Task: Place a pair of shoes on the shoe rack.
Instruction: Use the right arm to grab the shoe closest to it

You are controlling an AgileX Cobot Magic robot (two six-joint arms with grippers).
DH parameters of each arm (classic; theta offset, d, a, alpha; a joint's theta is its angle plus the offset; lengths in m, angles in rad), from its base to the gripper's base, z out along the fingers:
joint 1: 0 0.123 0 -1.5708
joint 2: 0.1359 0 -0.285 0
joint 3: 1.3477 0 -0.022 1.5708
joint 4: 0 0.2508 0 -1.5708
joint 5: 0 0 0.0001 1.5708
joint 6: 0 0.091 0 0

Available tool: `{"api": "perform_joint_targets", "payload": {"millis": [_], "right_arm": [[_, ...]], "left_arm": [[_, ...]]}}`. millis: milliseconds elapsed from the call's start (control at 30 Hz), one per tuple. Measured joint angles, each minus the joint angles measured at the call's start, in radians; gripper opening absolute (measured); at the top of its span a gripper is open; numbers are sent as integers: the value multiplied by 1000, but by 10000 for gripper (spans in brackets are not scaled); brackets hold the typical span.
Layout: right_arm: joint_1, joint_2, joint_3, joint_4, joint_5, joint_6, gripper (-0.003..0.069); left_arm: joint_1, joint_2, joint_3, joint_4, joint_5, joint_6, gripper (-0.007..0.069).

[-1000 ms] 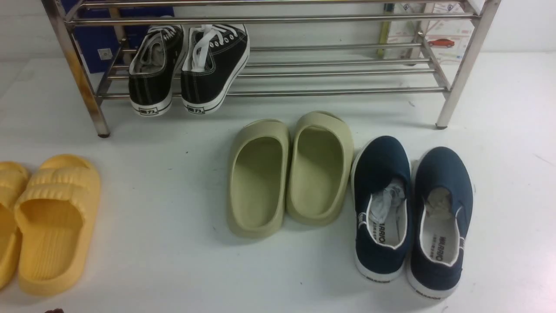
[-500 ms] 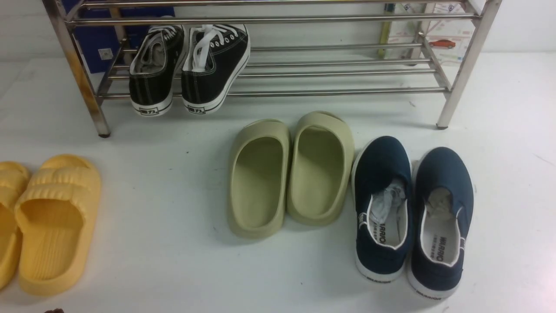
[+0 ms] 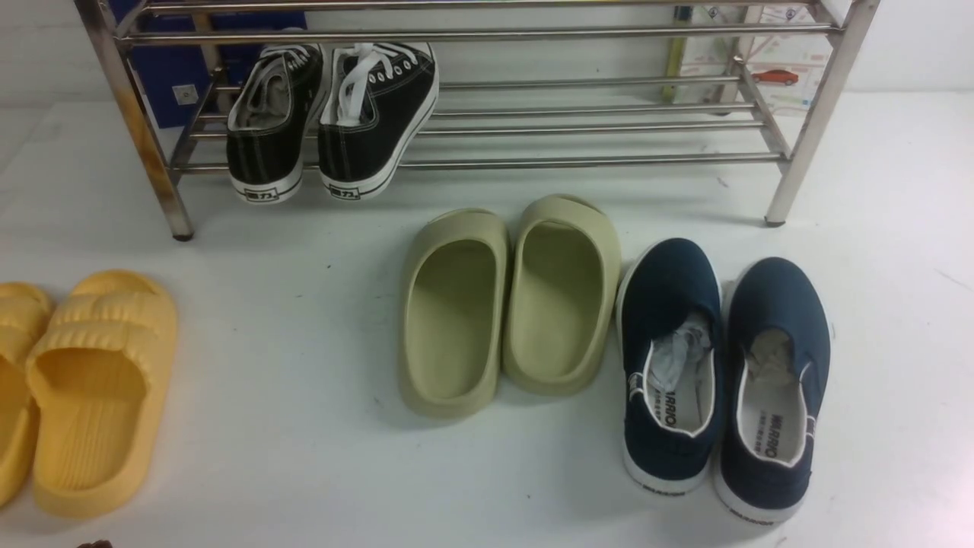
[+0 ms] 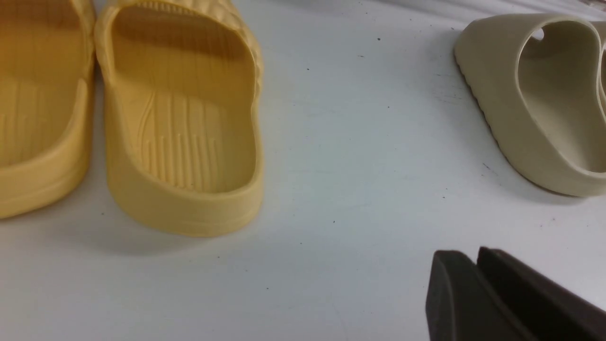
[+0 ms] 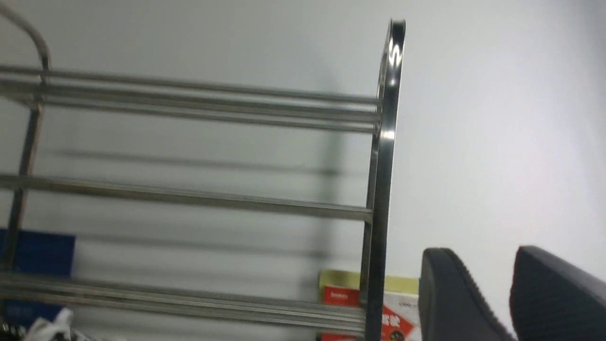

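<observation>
Shoes, navy-blue canvas slip-ons w/ white rubber soles (image 3: 670, 365) (image 3: 772, 388), 1 pr.: side by side on white bench (image 3: 304, 457), R side, in front of R end of rack; toes twd rack, heels twd viewer. White insoles w/ dark lettering; greyish wadding inside L shoe, some at toe end of R one too. Not on rack.

Rack, shiny steel tube, wide, horiz. bar shelves (image 3: 593, 161), 1 pc.: stands at rear of bench, legs splayed in view; upper tiers seen in R wrist view.

Sneakers, black canvas, white laces & soles (image 3: 266, 125) (image 3: 377, 122), 1 pr.: on lowest shelf, L end, heels jutting over front bar.

Slides, olive-green foam (image 3: 454, 312) (image 3: 563, 297), 1 pr.: on bench, centre, just beside L navy shoe.

Slides, yellow, ribbed insoles (image 3: 15, 388) (image 3: 103, 392), 1 pr.: on bench, far L; outer one cut by frame edge.

Box or board, dark blue (image 3: 163, 84), 1 pc.: behind rack, L end. Printed panel w/ small red car (image 3: 791, 65): behind rack, R end.

L pincer (image 4: 473, 253): narrow, tips almost together, nothing held; over bench. R pincer (image 5: 483, 251): part open, gap betw. tips, nothing held; rack & pale wall (image 5: 473, 142) beyond.
</observation>
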Motion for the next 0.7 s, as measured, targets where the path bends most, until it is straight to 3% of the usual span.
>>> {"api": "perform_joint_targets", "payload": {"millis": [100,233,367,400,433,567,700], "right_arm": [[0,0,-74,62,41,68,239],[0,30,-293,148,234,88,239],[0,188,-516,173,541,89,239],[0,197,-525,173,557,89,239],[0,261,-591,171,687,89,239],[0,444,-661,115,937,84,239],[0,584,-647,63,1054,81,239]], "left_arm": [[0,0,0,0,0,0,71],[0,0,0,0,0,0,71],[0,0,0,0,-1,0,71],[0,0,0,0,-1,0,71],[0,0,0,0,-1,0,73],[0,0,0,0,-1,0,77],[0,0,0,0,-1,0,81]]}}
